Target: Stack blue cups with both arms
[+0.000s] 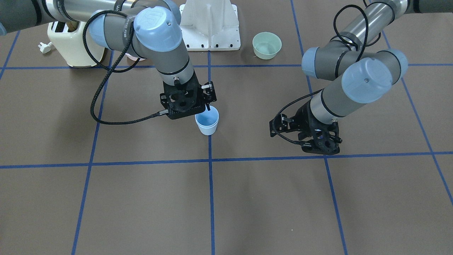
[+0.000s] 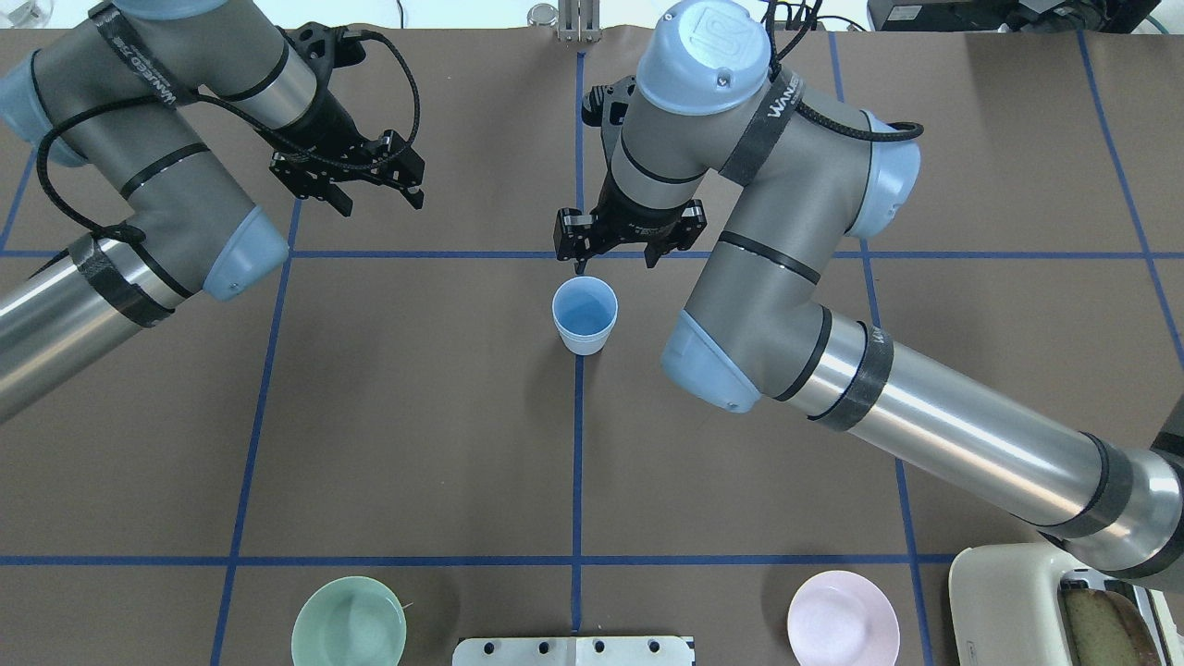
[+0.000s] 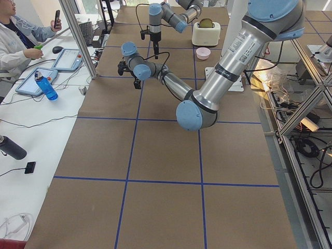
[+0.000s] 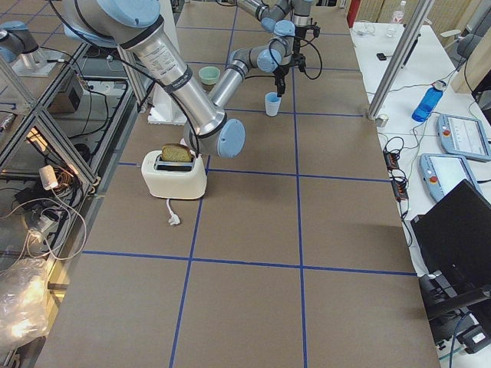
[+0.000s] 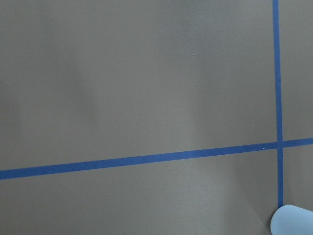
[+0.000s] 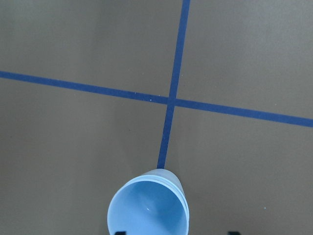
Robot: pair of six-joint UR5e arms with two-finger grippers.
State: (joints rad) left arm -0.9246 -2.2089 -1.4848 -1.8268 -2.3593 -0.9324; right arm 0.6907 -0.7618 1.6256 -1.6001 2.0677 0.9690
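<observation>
The blue cups (image 2: 584, 313) stand upright on the table's centre line. In the right wrist view (image 6: 149, 208) a double rim shows, one cup nested in the other. My right gripper (image 2: 615, 263) is open and empty, close over the far side of the stack's rim; in the front-facing view (image 1: 204, 107) one finger hangs by the rim. My left gripper (image 2: 379, 196) is open and empty, well off to the stack's left (image 1: 283, 124). The left wrist view shows only an edge of the cups (image 5: 293, 221).
A mint-green bowl (image 2: 349, 622) and a pink bowl (image 2: 843, 618) sit near the robot's base, either side of the white pedestal (image 1: 210, 24). A cream toaster (image 2: 1045, 606) with toast stands at the near right corner, its plug (image 1: 44, 47) beside it.
</observation>
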